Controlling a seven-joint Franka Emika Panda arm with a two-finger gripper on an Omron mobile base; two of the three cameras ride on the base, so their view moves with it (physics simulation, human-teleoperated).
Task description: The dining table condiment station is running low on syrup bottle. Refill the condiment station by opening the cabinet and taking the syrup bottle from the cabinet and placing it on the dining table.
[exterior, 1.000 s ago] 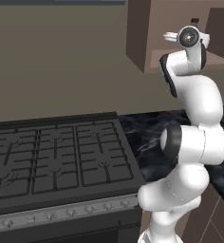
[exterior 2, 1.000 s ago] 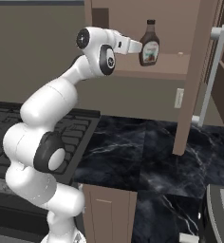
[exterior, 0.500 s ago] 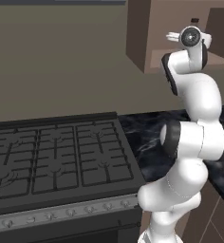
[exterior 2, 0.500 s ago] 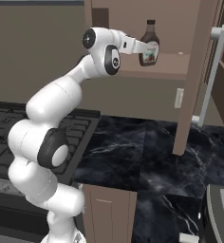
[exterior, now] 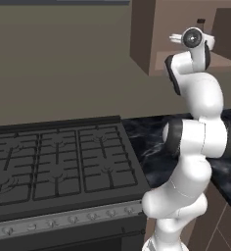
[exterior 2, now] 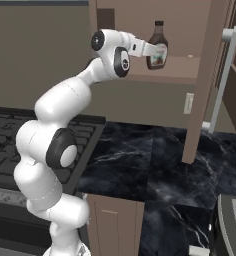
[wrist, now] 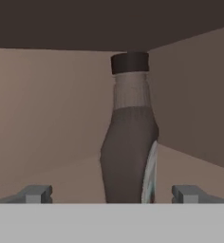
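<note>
Gripper [wrist: 112, 193] spread wide, syrup bottle [wrist: 128, 142] upright between fingers, inside cabinet [exterior 2: 210, 75]

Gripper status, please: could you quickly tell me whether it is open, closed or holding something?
Gripper: open, holding nothing; the syrup bottle stands upright between its spread fingers, not gripped.

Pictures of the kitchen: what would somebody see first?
The white arm's open pincer reaching up into the open cabinet, with the brown syrup bottle standing upright between its tips. Below lie the black stove and the dark marble counter.
</note>
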